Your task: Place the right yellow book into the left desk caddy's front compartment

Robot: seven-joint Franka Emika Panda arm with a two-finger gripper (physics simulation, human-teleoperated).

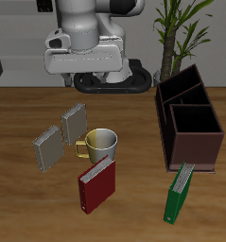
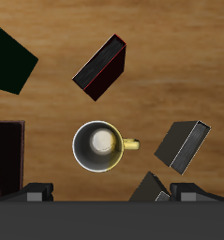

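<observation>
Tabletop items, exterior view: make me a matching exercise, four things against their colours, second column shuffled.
Things:
1. mug
2. desk caddy
3. book lying by the caddy's front end
4. book in front of the mug

Colours:
A. green
B. dark red
C. pale yellow
D. dark brown-maroon

Pairs: 1-C, 2-D, 3-A, 4-B

The arm (image 1: 89, 24) was glossy white and pale grey with rounded housings, its boxy grey gripper (image 1: 84, 77) body ending in short dark fingers (image 2: 34, 193) above the table.
</observation>
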